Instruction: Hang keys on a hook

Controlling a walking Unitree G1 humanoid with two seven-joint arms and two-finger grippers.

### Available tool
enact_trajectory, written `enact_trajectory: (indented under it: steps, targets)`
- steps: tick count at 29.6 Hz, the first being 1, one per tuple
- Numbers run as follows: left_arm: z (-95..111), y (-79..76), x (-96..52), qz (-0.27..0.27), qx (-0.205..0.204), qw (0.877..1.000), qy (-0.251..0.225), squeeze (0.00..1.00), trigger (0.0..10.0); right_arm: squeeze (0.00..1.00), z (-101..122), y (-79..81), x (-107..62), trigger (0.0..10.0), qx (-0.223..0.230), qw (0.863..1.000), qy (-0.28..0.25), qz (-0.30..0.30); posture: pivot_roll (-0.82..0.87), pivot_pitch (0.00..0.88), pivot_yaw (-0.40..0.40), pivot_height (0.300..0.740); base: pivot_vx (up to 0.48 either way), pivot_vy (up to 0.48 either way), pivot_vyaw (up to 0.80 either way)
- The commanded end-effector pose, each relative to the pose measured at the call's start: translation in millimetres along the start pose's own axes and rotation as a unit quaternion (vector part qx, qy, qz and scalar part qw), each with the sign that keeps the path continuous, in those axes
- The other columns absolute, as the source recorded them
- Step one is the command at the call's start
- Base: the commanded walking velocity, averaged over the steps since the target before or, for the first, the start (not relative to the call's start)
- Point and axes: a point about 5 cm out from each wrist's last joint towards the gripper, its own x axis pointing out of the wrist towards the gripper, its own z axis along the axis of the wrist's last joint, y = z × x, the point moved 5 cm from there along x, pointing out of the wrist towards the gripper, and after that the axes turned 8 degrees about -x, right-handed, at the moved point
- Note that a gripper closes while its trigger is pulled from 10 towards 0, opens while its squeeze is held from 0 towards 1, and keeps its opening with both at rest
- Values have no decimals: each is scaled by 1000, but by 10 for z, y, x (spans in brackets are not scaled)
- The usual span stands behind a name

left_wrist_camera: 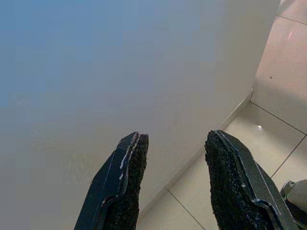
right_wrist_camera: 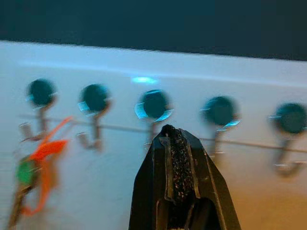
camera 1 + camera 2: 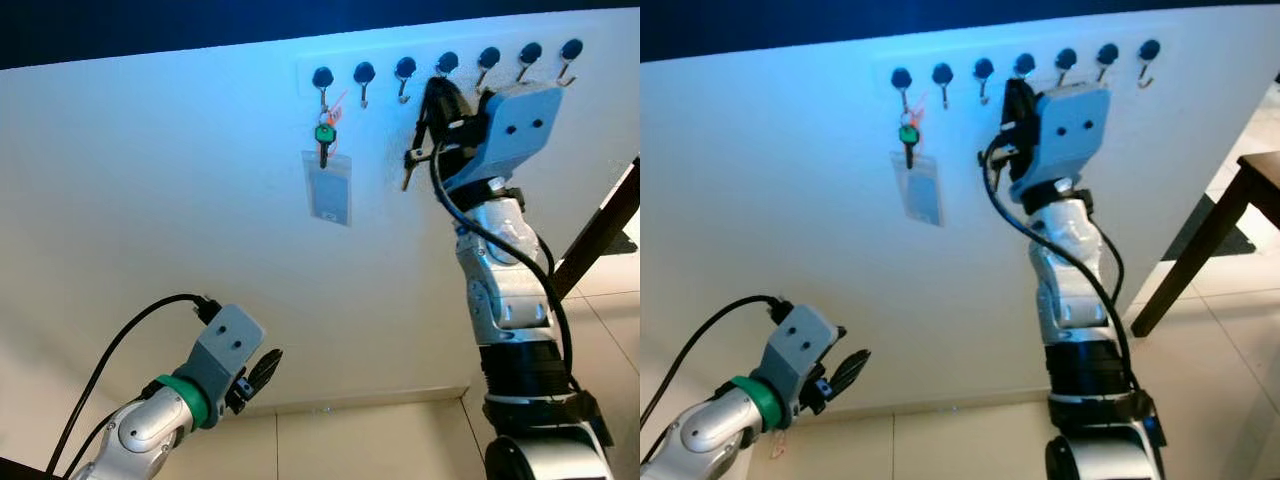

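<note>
A row of several black-knobbed hooks (image 3: 447, 63) runs along the top of the white wall. A green-headed key set (image 3: 324, 135) with an orange strap and a clear badge sleeve (image 3: 330, 188) hangs from the leftmost hook (image 3: 322, 77). My right gripper (image 3: 437, 92) is raised to the wall between the third and fourth hooks. In the right wrist view its tips (image 2: 173, 132) are shut just under the third hook (image 2: 154, 104). A small dark key (image 3: 406, 168) dangles below them on a thin loop. My left gripper (image 3: 266, 364) hangs low by the wall's foot, open (image 1: 175, 143) and holding nothing.
A dark wooden table (image 3: 1240, 190) stands at the right, its leg slanting down to the pale tiled floor (image 3: 1220, 340). A baseboard (image 3: 380, 400) runs along the bottom of the wall. The right arm's black cable (image 3: 520, 260) loops down beside its forearm.
</note>
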Motion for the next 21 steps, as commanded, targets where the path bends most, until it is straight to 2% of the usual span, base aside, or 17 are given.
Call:
enact_trajectory:
  steps: [1, 6, 9, 11, 21]
  targets:
    - [-25, 20, -8, 6, 3, 1000, 7, 0, 10000, 0, 29, 79, 29, 10000, 3, 1000, -7, 15, -34, 31, 126, 740, 0, 0, 0]
    - [-25, 18, -9, 7, 3, 1000, 7, 0, 10000, 0, 51, 98, 19, 10000, 2, 1000, -11, 21, -30, 31, 122, 740, 0, 0, 0]
    - [-27, 15, -14, 7, 3, 1000, 8, 0, 10000, 0, 119, 106, -20, 10000, -6, 999, -26, 18, -31, 34, 122, 740, 0, 0, 0]
    - [-29, 12, -19, 7, 3, 1000, 8, 0, 10000, 0, 159, 116, -78, 10000, 5, 999, -33, 11, -35, 35, 125, 740, 0, 0, 0]
    - [-24, -4, 2, 2, 2, 1000, 7, 0, 10000, 0, 154, 214, -191, 10000, -1, 999, -33, 29, -43, 37, 130, 740, 0, 0, 0]
